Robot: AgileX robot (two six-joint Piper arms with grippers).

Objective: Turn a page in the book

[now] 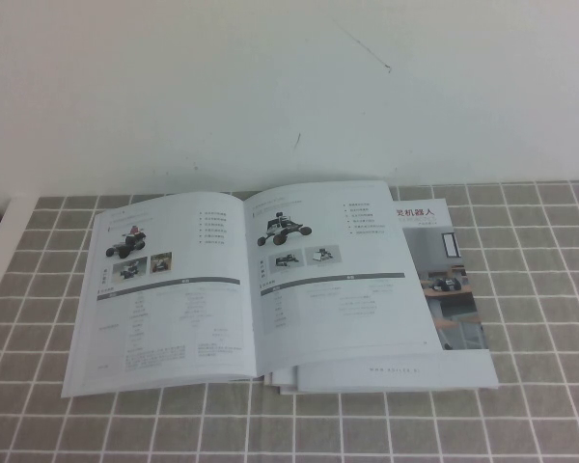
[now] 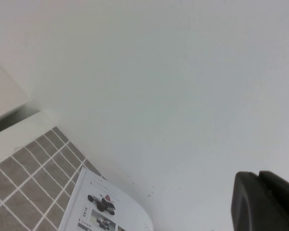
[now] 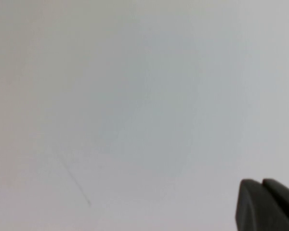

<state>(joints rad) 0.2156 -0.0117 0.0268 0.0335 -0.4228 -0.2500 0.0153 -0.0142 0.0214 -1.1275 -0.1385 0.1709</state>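
Note:
The book [image 1: 251, 280] lies open on the grey checked cloth in the high view. Its right-hand page [image 1: 333, 270] shows a black wheeled rover, two small photos and a table, and lies flat. The left-hand sheet [image 1: 169, 289] shows a rover with red parts. Neither arm shows in the high view. My left gripper [image 2: 258, 177] is shut and empty, held up facing the white wall, with a corner of the book [image 2: 103, 209] far below it. My right gripper [image 3: 261, 184] is shut and empty, facing only the wall.
A brochure [image 1: 454, 289] with bold Chinese characters and a room photo lies under the book, sticking out to the right. The checked cloth [image 1: 521, 415] covers the table. A white table edge [image 1: 0, 241] runs along the left, and the wall stands close behind.

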